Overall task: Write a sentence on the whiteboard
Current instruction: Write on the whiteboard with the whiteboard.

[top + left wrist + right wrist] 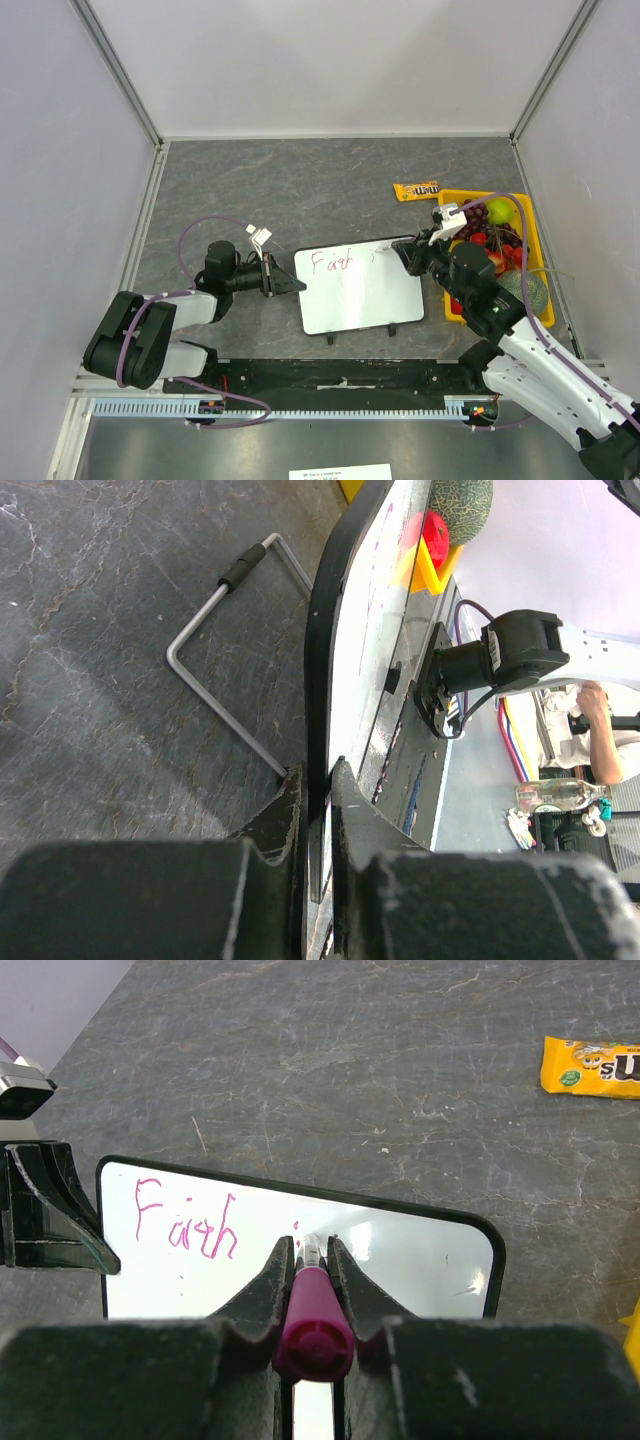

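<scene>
Clenched on the pink marker, my right pincer poises it at the whiteboard; my left pincer clamps its edge. Only "Faith" of the sentence stands; I judge most remains.

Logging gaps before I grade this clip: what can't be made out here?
- Marker tip, right wrist view: seen end-on from behind; contact with the whiteboard unclear.
- Sentence after "Faith": marker covers it; top view too small.
- Whiteboard face, left wrist view: seen edge-on, writing unreadable.
- Candy packet, right wrist view: cut by the edge.
- Fruit bin, top view: partly behind the right arm.
</scene>
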